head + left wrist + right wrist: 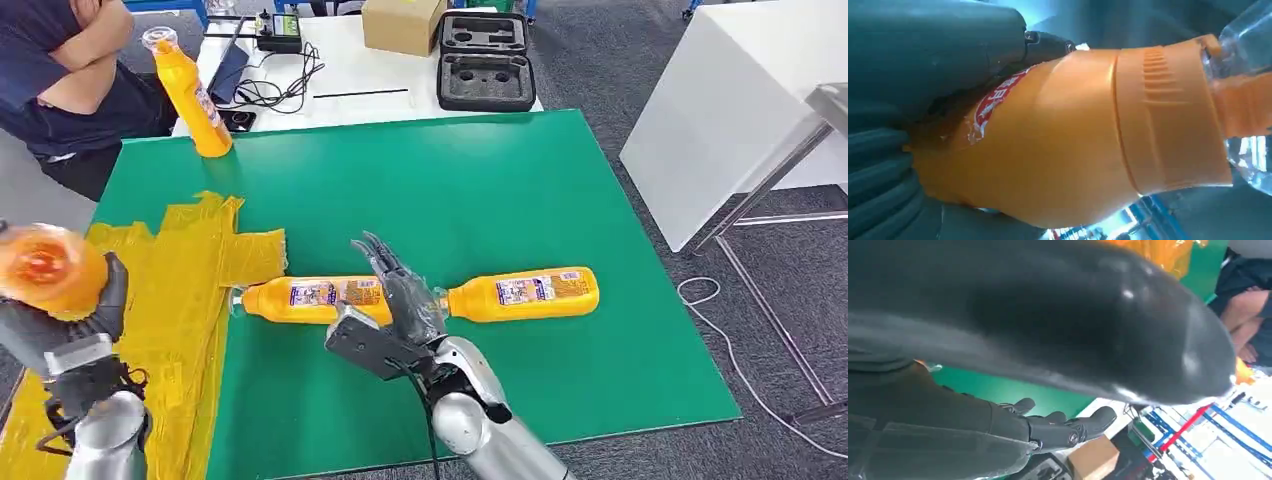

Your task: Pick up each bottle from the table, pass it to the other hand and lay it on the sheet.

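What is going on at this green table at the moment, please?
The robot's left hand holds an orange bottle above the yellow sheet. Its right hand is open over two more bottles, the left one and the right one, lying end to end on the green table. A fourth bottle stands upright at the far edge, by a seated person.

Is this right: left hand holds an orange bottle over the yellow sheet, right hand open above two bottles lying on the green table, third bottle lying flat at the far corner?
One error: the third bottle at the far corner stands upright, as the head view shows. The rest holds: the left hand grips an orange bottle over the yellow sheet, and the right hand is open above two bottles lying on the green table.
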`<act>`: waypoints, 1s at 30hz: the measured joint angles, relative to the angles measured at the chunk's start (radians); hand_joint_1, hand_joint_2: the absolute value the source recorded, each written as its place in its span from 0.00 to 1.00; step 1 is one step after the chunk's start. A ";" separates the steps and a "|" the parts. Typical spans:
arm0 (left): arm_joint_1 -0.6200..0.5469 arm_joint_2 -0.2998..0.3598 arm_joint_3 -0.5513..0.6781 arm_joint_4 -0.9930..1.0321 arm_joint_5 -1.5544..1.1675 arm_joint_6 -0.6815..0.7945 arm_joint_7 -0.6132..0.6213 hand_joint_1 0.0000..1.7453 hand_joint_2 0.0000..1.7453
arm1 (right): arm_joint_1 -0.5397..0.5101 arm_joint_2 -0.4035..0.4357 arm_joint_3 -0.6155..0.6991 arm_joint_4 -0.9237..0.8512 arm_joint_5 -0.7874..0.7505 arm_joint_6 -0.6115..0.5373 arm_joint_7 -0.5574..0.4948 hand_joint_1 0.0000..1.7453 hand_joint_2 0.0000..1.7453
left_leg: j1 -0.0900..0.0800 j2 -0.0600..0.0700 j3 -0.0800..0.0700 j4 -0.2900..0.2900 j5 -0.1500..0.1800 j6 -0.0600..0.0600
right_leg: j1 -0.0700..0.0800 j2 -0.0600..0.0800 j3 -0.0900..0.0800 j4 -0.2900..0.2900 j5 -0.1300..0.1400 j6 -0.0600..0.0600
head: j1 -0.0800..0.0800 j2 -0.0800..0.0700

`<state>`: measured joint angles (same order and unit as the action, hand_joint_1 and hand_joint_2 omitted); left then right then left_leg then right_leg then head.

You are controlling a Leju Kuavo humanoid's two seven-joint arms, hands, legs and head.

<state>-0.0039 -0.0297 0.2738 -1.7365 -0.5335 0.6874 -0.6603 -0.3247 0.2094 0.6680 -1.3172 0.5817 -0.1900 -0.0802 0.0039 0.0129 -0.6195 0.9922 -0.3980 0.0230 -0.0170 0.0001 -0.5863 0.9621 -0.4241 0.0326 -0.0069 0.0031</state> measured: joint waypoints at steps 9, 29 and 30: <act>0.077 -0.065 0.060 0.073 -0.494 0.004 0.040 1.00 1.00 | 0.022 -0.023 -0.052 -0.067 0.039 0.012 0.034 0.00 0.00 | -0.001 0.000 0.000 0.000 0.000 0.000 | 0.000 0.000 0.000 0.000 0.000 0.000 | -0.001 0.000; 0.190 -0.057 -0.114 0.427 -0.756 0.006 0.251 1.00 1.00 | 0.033 -0.034 -0.099 -0.091 0.016 0.044 -0.012 0.00 0.00 | -0.001 0.000 -0.001 0.000 0.000 0.000 | 0.000 0.000 0.000 0.000 0.000 0.000 | 0.000 0.000; 0.187 -0.053 -0.123 0.458 -0.763 0.006 0.254 1.00 1.00 | 0.032 -0.034 -0.098 -0.089 0.010 0.045 -0.019 0.00 0.00 | -0.001 0.000 0.000 0.000 0.000 0.000 | 0.000 0.000 0.000 0.000 0.000 0.000 | 0.000 0.000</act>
<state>0.1834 -0.0824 0.1510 -1.2786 -1.2963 0.6935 -0.4066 -0.2923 0.1755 0.5703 -1.4061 0.5913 -0.1450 -0.0992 0.0031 0.0126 -0.6200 0.9921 -0.3985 0.0230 -0.0174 -0.0003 -0.5858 0.9619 -0.4244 0.0327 -0.0072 0.0031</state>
